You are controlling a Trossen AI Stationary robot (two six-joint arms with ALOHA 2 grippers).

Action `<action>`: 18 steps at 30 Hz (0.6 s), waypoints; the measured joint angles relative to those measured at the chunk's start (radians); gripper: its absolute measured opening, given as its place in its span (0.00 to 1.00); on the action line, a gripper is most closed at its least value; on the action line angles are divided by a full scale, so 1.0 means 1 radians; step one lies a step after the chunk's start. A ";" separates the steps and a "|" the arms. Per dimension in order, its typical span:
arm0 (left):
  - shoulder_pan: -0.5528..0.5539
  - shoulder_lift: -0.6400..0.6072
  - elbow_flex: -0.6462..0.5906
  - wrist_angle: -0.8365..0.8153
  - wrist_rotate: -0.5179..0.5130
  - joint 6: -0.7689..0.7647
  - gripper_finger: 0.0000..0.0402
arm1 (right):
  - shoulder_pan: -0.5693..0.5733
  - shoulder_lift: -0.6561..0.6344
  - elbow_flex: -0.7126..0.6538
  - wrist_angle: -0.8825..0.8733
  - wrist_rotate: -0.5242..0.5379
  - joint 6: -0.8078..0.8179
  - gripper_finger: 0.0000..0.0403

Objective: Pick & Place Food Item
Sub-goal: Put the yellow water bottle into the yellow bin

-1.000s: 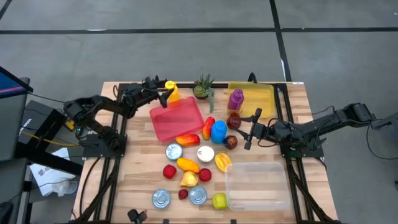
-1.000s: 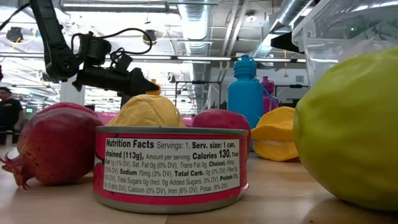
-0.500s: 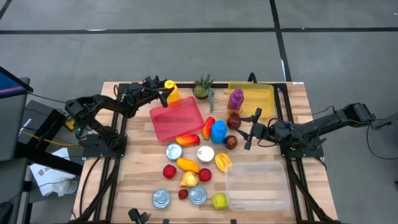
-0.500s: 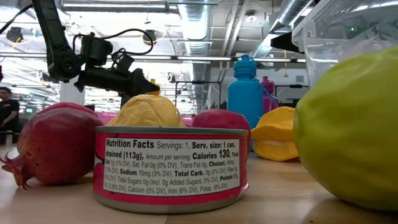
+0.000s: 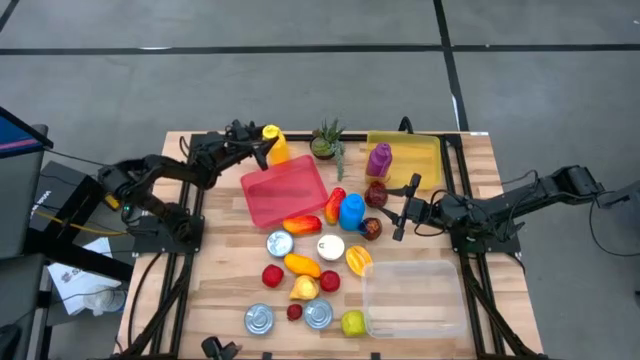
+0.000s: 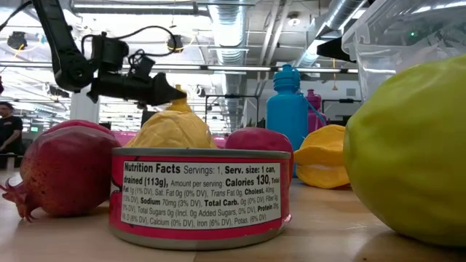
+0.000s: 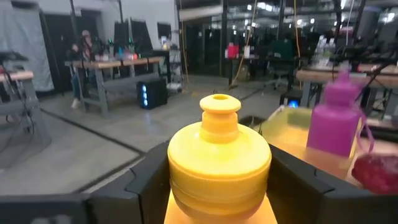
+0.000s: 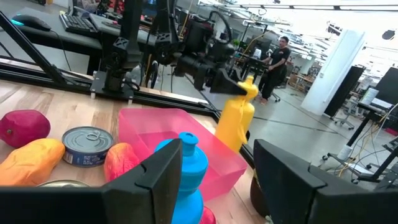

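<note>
- At the table's far left corner, the left gripper (image 5: 262, 143) holds the yellow bottle (image 5: 274, 146) by its neck, the dark fingers (image 7: 148, 180) pressed against both sides just under the cap; the bottle appears lifted beside the pink tray (image 5: 285, 192).
- Risk, slip: the grip sits high on a smooth, rounded neck; a quick swing may let the bottle pivot or drop.
- Risk, collision: the potted plant (image 5: 326, 140) stands just beside the bottle; a sideways carry could knock it over.
- Risk, misplacement: a release over the tray's rim rather than its floor may tip the bottle onto the crowded food items nearby.
- The right gripper (image 5: 398, 209) waits part-open, holding nothing, near the blue bottle (image 5: 351, 210); a carry toward the table's centre could meet it.
</note>
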 joint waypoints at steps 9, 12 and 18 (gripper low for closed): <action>-0.006 -0.202 0.000 -0.157 -0.001 -0.011 0.51 | -0.001 0.000 0.000 0.009 0.000 -0.001 0.47; -0.022 -0.256 0.024 -0.250 -0.001 -0.012 0.51 | -0.017 0.000 0.011 0.014 0.000 0.000 0.47; -0.087 -0.294 0.125 -0.417 0.000 0.013 0.51 | -0.061 0.000 0.120 -0.097 -0.002 0.006 0.47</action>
